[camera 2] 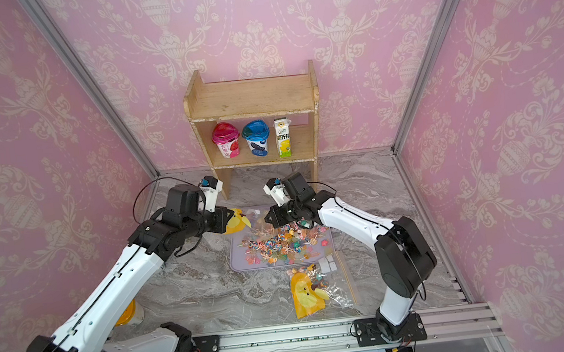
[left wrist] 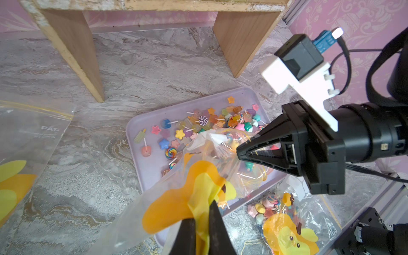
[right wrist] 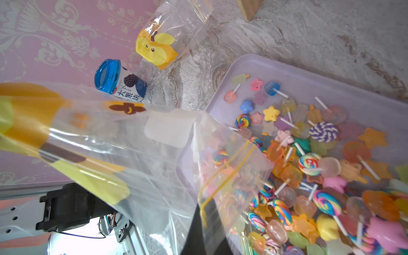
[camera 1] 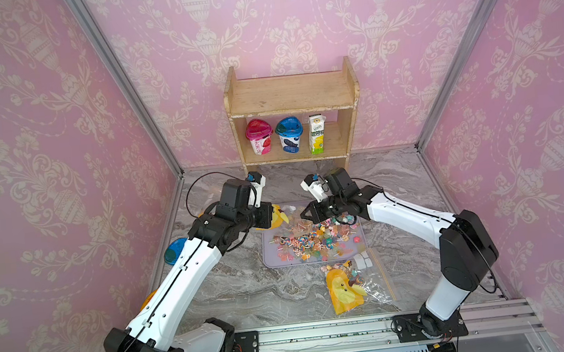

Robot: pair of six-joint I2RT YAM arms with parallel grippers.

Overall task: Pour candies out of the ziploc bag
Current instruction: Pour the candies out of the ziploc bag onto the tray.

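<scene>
A clear ziploc bag [left wrist: 198, 176] with a yellow and orange duck print hangs stretched between my two grippers over a lavender tray [camera 1: 271, 256]. My left gripper [left wrist: 202, 215] is shut on the bag's printed bottom end. My right gripper [right wrist: 202, 218] is shut on the yellow zip edge at the mouth, which droops over the tray. The candies [camera 1: 310, 240], bright stars and swirl lollipops on white sticks, lie heaped in the tray [right wrist: 287, 70]. Some candies [right wrist: 309, 165] show through the film near the mouth; whether they are inside the bag I cannot tell.
A second duck-print bag [camera 1: 351, 284] with candies in it lies in front of the tray, to the right. A flat bag [right wrist: 167, 37] and an upright blue-lidded cup [camera 1: 176, 250] are left of it. A wooden shelf [camera 1: 293, 111] stands at the back wall.
</scene>
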